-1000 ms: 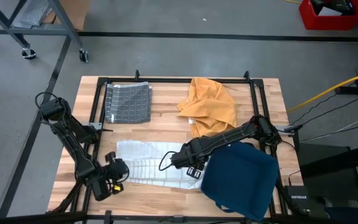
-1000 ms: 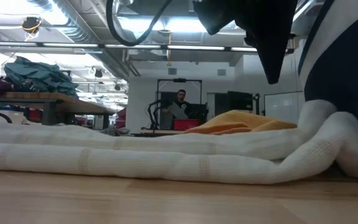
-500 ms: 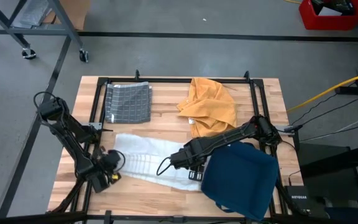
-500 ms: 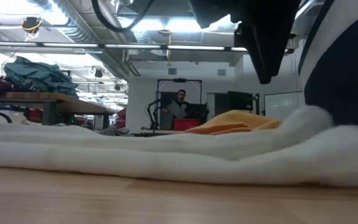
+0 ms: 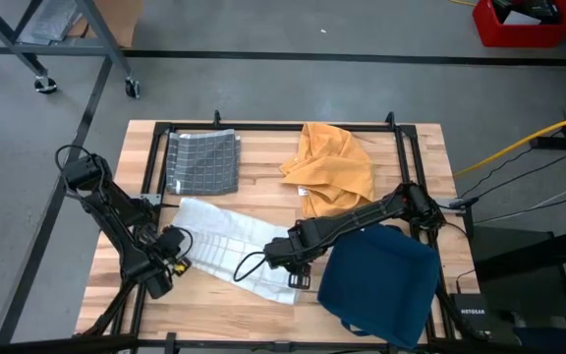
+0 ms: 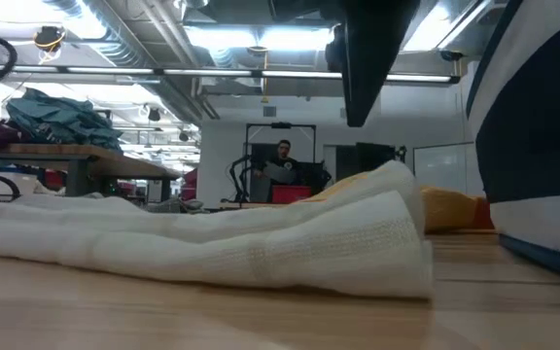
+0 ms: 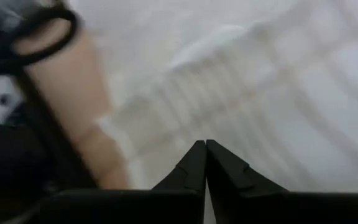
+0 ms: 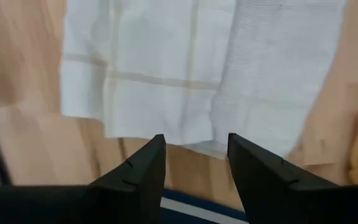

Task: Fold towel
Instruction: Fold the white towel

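Change: since one second ago the white towel has turned from lying along the front edge to lying diagonally, and both arms have shifted with it.
Table: wooden slatted table (image 5: 263, 182) with a black frame holds everything.
Blue cloth: large dark blue cloth (image 5: 379, 283) lies at the front right corner, just beside the right end of the towel.
Towel: white woven towel with thin stripes (image 5: 226, 251) lies in the front middle of the table, its long axis running from the back left down to the front right.
Orange cloth: crumpled orange cloth (image 5: 332, 165) lies at the back, well apart from the towel's left end.
Grey cloth: folded grey checked cloth (image 5: 203, 162) rests at the back left.
Right gripper: right gripper (image 5: 298, 270) hovers over the towel's front right end, fingers apart, nothing between them; the wrist view shows the towel edge just ahead of them.
Left gripper: left gripper (image 5: 172, 246) is at the towel's left end, fingers together; whether cloth is pinched, I cannot tell.
Key relation: each arm is nearest to one end of the long axis, so I judge the fold must bring one end over the other.
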{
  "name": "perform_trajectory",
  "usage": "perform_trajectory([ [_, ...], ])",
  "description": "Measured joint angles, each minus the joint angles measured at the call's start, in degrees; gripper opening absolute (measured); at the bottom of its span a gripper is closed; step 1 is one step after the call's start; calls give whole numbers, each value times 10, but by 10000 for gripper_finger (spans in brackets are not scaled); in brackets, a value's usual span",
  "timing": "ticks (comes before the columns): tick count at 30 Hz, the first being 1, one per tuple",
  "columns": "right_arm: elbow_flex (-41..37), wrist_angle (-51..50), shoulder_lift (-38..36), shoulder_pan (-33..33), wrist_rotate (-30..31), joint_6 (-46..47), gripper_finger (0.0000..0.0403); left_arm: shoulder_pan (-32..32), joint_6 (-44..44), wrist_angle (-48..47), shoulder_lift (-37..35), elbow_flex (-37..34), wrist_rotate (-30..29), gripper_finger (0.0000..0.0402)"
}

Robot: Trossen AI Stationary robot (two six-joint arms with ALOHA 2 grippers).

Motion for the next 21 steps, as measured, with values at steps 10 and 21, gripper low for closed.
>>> perform_trajectory([
  [10,0,-1,0,0,13,-99,174,7,233,252,-2,35,-96,4],
  [21,0,-6,0,0,13,-99,174,84,462,491,-2,35,-103,46],
])
